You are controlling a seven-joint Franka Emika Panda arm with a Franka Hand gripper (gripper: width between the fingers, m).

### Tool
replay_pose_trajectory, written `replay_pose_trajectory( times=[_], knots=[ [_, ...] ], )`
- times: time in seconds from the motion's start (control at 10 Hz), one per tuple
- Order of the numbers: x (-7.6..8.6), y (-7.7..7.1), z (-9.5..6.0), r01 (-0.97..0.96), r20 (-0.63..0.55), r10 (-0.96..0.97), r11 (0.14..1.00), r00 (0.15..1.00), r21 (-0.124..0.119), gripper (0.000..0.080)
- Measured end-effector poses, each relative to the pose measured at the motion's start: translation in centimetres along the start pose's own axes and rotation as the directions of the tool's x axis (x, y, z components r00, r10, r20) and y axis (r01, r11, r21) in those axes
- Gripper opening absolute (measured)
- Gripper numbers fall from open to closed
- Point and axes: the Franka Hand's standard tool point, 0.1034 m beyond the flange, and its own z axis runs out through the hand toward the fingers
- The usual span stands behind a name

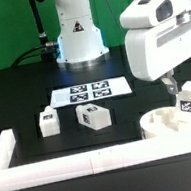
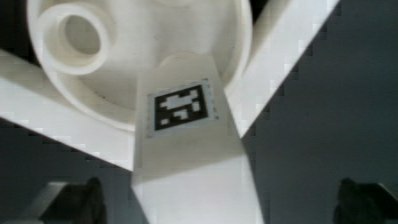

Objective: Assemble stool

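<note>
Wrist view shows the tool (image 2: 217, 203) with its two fingers spread wide, one dark fingertip (image 2: 75, 200) on either side of a tagged leg (image 2: 187, 150), neither touching it. That leg stands up out of the round seat (image 2: 107, 55), apparently seated in a socket. In the exterior view the seat (image 1: 172, 121) lies on the black worktop (image 1: 22, 91) at the exterior view's right, against the white border rail (image 1: 95, 162). Two further legs (image 1: 49, 123) (image 1: 93, 116) lie loose in front of the marker board (image 1: 88, 90), well apart from the seat. Judgement: one leg is placed and released; the next move calls for closing on the same leg again to turn it.
</note>
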Motion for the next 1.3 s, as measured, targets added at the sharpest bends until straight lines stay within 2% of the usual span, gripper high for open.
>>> replay_pose_trajectory(
  times=[0.1,0.2,0.3,0.6,0.8,0.9,1.0,1.1,1.2,1.3],
  knots=[
    [0.4,0.4,0.0,0.06,-0.008,-0.06,0.998,0.998,-0.033,0.0649],
    [0.5,0.7,0.3,0.095,0.0,-0.095,0.994,0.995,-0.05,0.0649],
    [0.4,1.2,0.7,0.1,0.008,-0.1,0.993,0.995,-0.055,0.0649],
    [0.3,1.0,1.9,0.072,-0.008,-0.073,0.995,0.997,-0.062,0.0649],
    [0.3,1.0,1.8,0.063,-0.01,-0.064,0.996,0.998,-0.063,0.0649],
    [0.3,1.0,1.8,0.026,-0.013,-0.027,0.998,1.0,-0.062,0.052],
    [0.3,1.0,1.8,-0.032,-0.016,0.031,0.998,0.999,-0.061,0.052],
    [0.3,1.0,1.9,-0.083,-0.019,0.081,0.995,0.996,-0.06,0.0383],
    [0.3,1.0,1.9,-0.172,-0.025,0.17,0.983,0.985,-0.057,0.0336],
    [0.3,1.1,1.9,-0.237,-0.028,0.236,0.97,0.971,-0.056,0.0336]
  ],
)
